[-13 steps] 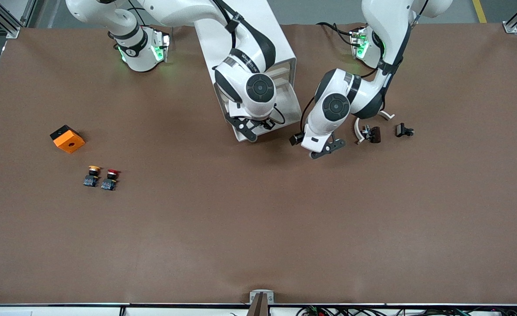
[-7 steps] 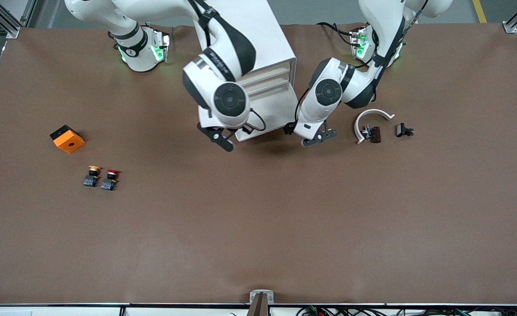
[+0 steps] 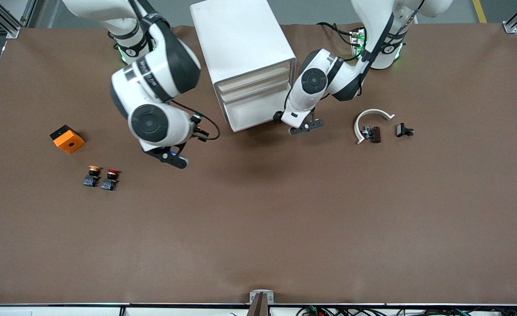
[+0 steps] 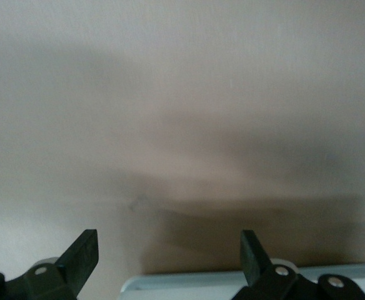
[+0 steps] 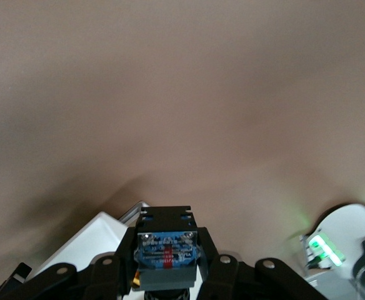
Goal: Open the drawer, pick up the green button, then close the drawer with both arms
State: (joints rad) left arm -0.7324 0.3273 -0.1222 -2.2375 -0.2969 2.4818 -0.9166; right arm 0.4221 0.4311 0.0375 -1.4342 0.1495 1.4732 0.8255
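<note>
Drawer now is still partly open, on its way in; a second ago it stood open wider. Right hand has swung off the cabinet toward the right arm's end and hangs over bare worktop, about 2 o'clock from the yellow and red buttons, clamped on the button. So the take looks done.

Left hand sits just beside the drawer front, fingers spread, empty.

Green cap hidden; only the blue-black body shows.
</note>
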